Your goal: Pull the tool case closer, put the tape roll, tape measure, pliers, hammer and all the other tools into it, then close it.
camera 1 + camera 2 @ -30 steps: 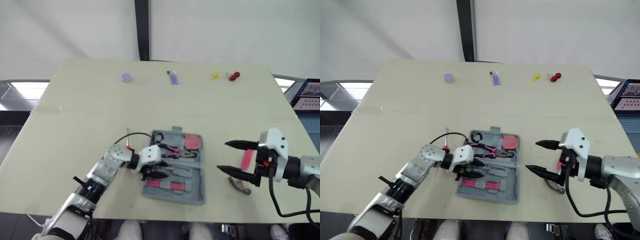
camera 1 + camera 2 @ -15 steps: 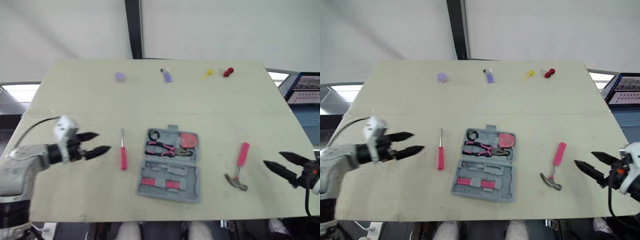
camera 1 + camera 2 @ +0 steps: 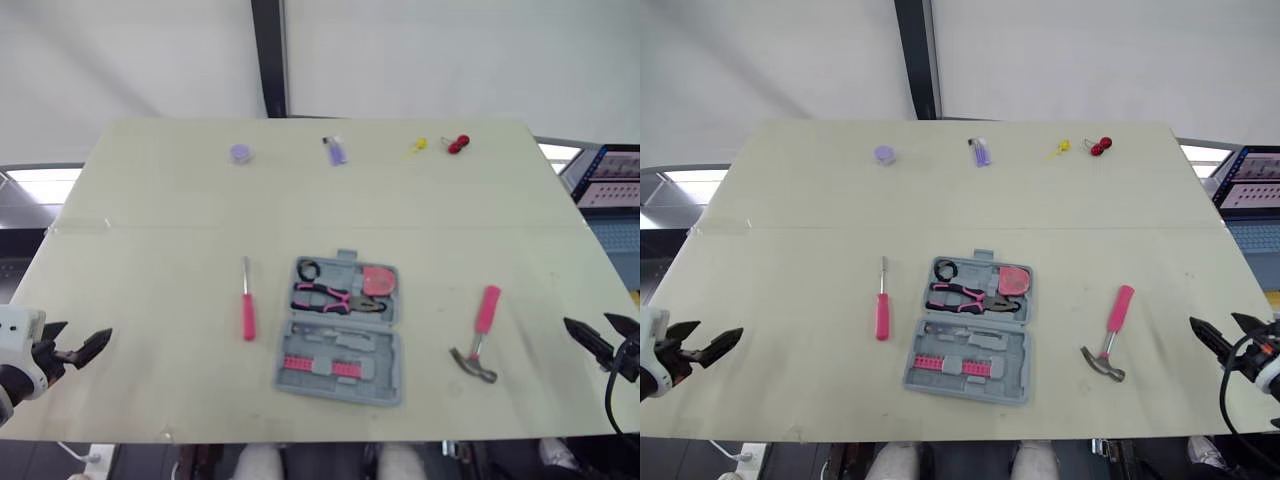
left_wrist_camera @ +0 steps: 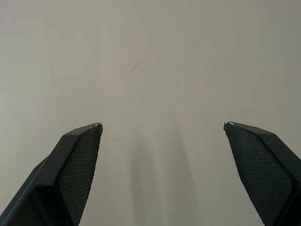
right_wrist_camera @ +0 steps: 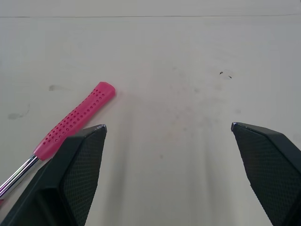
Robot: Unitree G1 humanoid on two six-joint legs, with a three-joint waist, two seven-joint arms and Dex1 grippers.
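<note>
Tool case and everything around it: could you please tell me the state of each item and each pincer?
Tool case: open, lying flat on the table.
Pliers: inside the case.
Tape measure: inside the case.
Tape roll: inside the case.
Hammer: loose on the table, right of the case.
Screwdriver: loose on the table, left of the case.
Left pincer: open, empty.
Right pincer: open, empty.

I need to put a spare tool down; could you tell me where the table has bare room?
Bare: the band between the far row of small items and the tool case; the stretch from the screwdriver to the left end effector; from the hammer to the right end effector. Crowded: beside the case.
</note>
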